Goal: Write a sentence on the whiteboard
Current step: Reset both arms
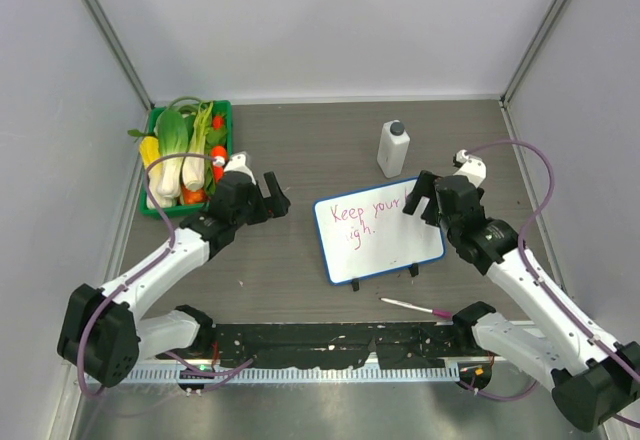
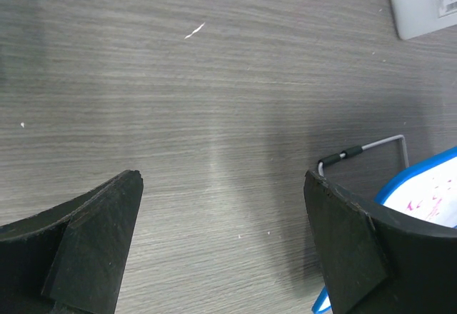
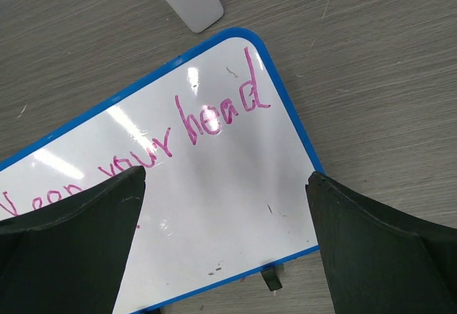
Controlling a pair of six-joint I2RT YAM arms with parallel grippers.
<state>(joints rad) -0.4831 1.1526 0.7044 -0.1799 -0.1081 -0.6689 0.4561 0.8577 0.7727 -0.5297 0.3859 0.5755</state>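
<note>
Whiteboard (image 1: pixel 390 245) stands lengthwise left-right, right end farther; left claw (image 1: pixel 272 198), right claw (image 1: pixel 416 200) released.

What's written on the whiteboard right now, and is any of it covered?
The whiteboard carries a pink sentence: "Keep your head", then a second line ending "igh." From above, the open right gripper covers "head"; its wrist camera shows that word.

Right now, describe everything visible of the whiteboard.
The whiteboard is a small glossy white rectangle with rounded corners, a thin blue rim and two small black feet at its near edge. It stands askew, tilted back on a wire stand, on the grey wood-grain table, between the arms. Pink handwriting reads "Keep your head", with "igh." beneath. The open right gripper hangs over its right end.
</note>
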